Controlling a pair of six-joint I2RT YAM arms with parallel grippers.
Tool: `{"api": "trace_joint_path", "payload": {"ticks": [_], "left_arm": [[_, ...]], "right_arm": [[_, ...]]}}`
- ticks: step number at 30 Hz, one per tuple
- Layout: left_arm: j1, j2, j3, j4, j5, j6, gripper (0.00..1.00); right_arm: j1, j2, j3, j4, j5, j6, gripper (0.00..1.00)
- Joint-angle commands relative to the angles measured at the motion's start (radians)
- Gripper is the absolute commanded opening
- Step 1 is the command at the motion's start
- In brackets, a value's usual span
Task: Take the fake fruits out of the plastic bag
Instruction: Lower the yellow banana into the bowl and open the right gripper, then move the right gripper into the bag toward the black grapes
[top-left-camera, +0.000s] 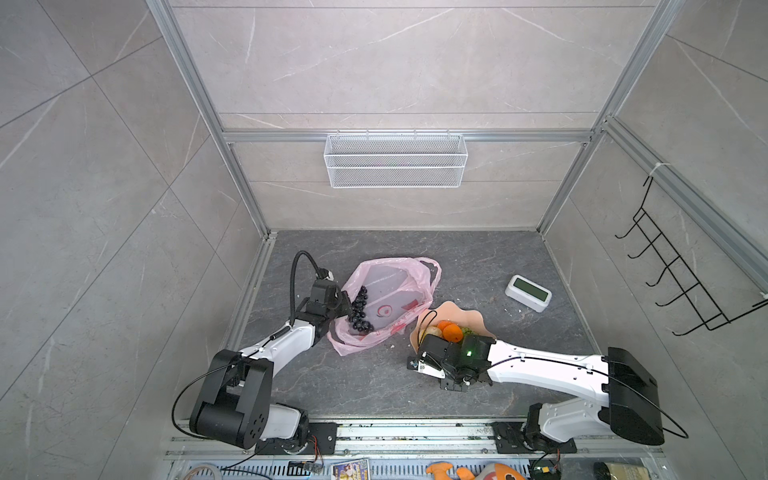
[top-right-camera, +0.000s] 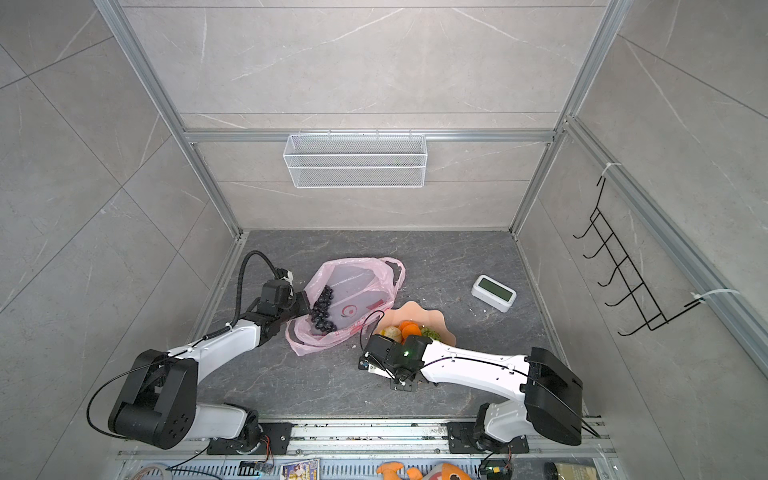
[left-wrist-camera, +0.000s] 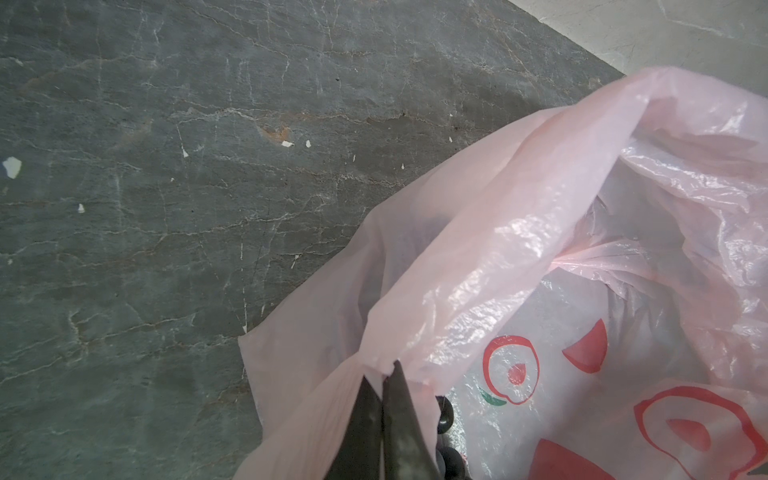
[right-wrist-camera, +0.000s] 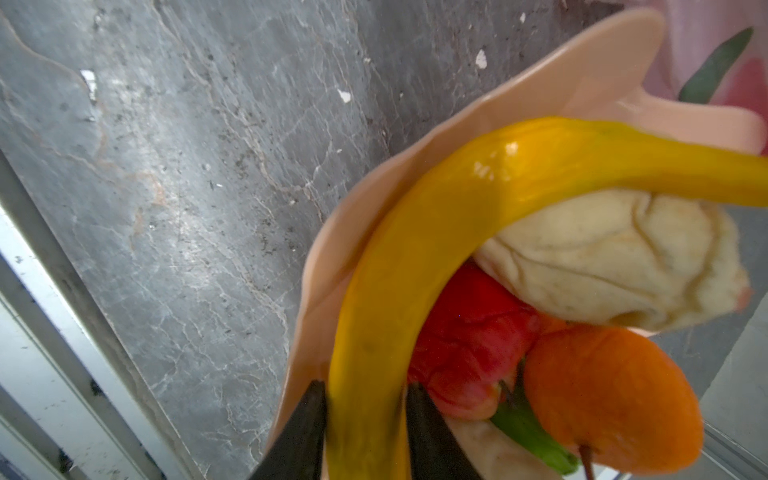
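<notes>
The pale-pink plastic bag (top-left-camera: 395, 282) lies open on the dark floor, with the dark grape bunch (top-left-camera: 359, 309) inside near its left edge. My left gripper (left-wrist-camera: 384, 374) is shut on the bag's rim right beside the grapes (left-wrist-camera: 444, 415). My right gripper (right-wrist-camera: 365, 390) sits over the near edge of the peach dish (top-left-camera: 465, 316), its fingers closed against the yellow banana (right-wrist-camera: 436, 232). In the dish lie a red apple (right-wrist-camera: 469, 332), a tangerine (right-wrist-camera: 611, 399), a cream lumpy piece (right-wrist-camera: 615, 257) and a green piece (right-wrist-camera: 528, 436).
A white clock (top-left-camera: 528, 293) lies to the right of the dish. A wire basket (top-left-camera: 395, 160) hangs on the back wall and a black hook rack (top-left-camera: 681, 270) on the right wall. An orange plush toy (top-left-camera: 469, 471) lies beyond the front rail.
</notes>
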Motion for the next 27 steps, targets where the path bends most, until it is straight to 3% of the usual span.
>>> {"api": "trace_joint_path", "payload": {"ticks": [1, 12, 16, 21, 27], "left_arm": [[0.006, 0.000, 0.008, 0.017, -0.001, 0.014, 0.00], [0.005, -0.002, 0.008, 0.017, 0.000, 0.013, 0.00], [0.005, -0.006, 0.008, 0.015, 0.000, 0.014, 0.00], [0.006, -0.011, 0.006, 0.015, -0.002, 0.014, 0.00], [0.005, -0.030, -0.002, 0.010, -0.028, 0.003, 0.00]], "right_arm": [[0.007, -0.004, -0.012, 0.003, 0.025, 0.020, 0.39], [0.006, -0.092, 0.046, -0.027, 0.024, 0.038, 0.39], [-0.002, -0.146, 0.060, 0.007, 0.075, 0.039, 0.40], [-0.042, -0.175, 0.079, 0.165, 0.142, 0.071, 0.40], [-0.101, -0.054, 0.206, 0.393, 0.186, 0.275, 0.53]]}}
